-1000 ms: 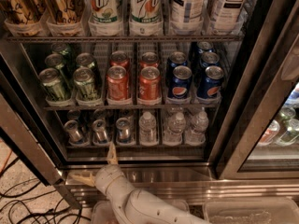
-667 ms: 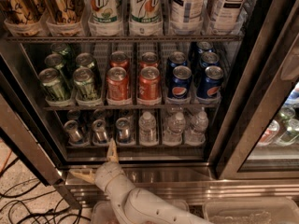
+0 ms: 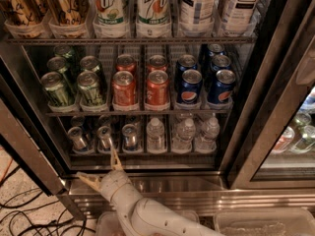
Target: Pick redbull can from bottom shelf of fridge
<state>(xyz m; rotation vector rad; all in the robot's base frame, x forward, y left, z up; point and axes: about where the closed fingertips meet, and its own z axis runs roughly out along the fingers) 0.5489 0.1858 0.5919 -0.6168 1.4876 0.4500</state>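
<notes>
Now, the gripper (image 3: 96,162) sits low in the lower left of the frame, just outside the fridge (image 3: 197,185). Its two fingers are spread wide with nothing between them: one points up at the bottom shelf (image 3: 162,157), the other points out to the left. The upper fingertip is level with the shelf's front edge, between two slim cans in the front row. The redbull can (image 3: 105,137) nearest it stands upright in its lane second from the left on that shelf. Like cans stand just beside it on either side, with more behind.

The risk, as I read it, is the tight lanes. A spread finger could knock a neighbouring can or catch the shelf edge on the way in, and a shallow grasp on a slim metal can could slip.

Right of the cans, water bottles (image 3: 184,134) fill the other lanes, apart from the approach. Above, the rack of green, red and blue soda cans (image 3: 124,88) limits headroom. Cables (image 3: 19,215) trail on the floor at the far lower left.
</notes>
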